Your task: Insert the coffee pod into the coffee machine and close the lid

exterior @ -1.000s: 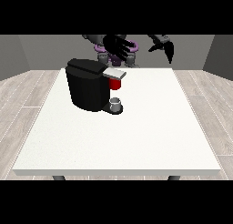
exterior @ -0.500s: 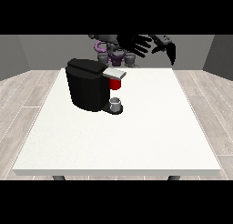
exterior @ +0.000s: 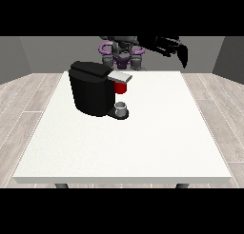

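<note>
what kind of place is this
Probably a bare test room set up as a coffee station: a black coffee machine with a small cup stands on a large white table, over a pale wood-plank floor.

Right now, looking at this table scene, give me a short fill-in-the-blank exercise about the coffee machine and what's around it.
1. The body of the coffee machine is colored ____.
2. Under the machine's gray lid sits a part colored ____.
3. The small gray cup stands on the machine's base, directly ____ the red part.
4. The robot hand at the view's right hangs above the table's ____ edge.

Missing words: black; red; below; far
</note>
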Robot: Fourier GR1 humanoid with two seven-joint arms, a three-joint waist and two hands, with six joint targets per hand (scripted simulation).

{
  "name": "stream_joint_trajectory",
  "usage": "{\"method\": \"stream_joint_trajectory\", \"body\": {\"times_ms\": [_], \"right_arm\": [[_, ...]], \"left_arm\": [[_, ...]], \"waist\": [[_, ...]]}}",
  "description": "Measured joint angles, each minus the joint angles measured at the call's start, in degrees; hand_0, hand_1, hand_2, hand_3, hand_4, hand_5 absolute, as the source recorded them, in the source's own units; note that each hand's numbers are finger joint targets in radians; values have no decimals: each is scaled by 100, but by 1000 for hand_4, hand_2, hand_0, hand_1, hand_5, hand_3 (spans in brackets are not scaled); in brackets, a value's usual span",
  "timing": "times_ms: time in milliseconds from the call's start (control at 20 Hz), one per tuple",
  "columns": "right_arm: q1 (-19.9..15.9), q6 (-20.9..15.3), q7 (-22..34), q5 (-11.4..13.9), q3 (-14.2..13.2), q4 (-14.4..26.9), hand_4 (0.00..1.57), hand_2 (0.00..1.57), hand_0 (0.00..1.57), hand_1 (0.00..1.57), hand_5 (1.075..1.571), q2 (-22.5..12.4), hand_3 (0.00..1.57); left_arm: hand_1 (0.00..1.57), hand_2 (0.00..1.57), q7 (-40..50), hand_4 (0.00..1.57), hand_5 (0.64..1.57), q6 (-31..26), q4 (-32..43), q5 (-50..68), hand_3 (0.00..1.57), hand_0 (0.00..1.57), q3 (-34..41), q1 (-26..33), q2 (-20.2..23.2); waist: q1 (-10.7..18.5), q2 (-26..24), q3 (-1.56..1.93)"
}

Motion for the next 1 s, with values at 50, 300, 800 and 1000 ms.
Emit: {"method": "stream_joint_trajectory", "body": {"times_ms": [50, 300, 800, 1000], "right_arm": [[-95, -22, -22, 34, -18, 62, 0, 0, 0, 0, 1571, -39, 0], [-334, 4, -195, 43, -144, 266, 0, 0, 0, 0, 1571, -151, 0], [-640, -70, -407, -61, -363, 549, 0, 0, 0, 0, 1571, -56, 0], [-533, -34, -664, -98, -370, 603, 0, 0, 0, 0, 1571, 58, 0]], "left_arm": [[0, 0, 4, 426, 1571, -14, -60, 0, 0, 0, -37, -58, -7], [0, 0, -84, 254, 1571, -54, -145, 67, 0, 0, -25, -107, 8], [0, 0, -96, 318, 1571, -286, -80, 309, 0, 0, 118, -357, 198], [0, 0, -94, 322, 1571, -278, -131, 291, 0, 0, 64, -291, 166]], "waist": [[83, 82, -1], [230, 338, -2], [320, 652, -1], [273, 593, 0]]}}
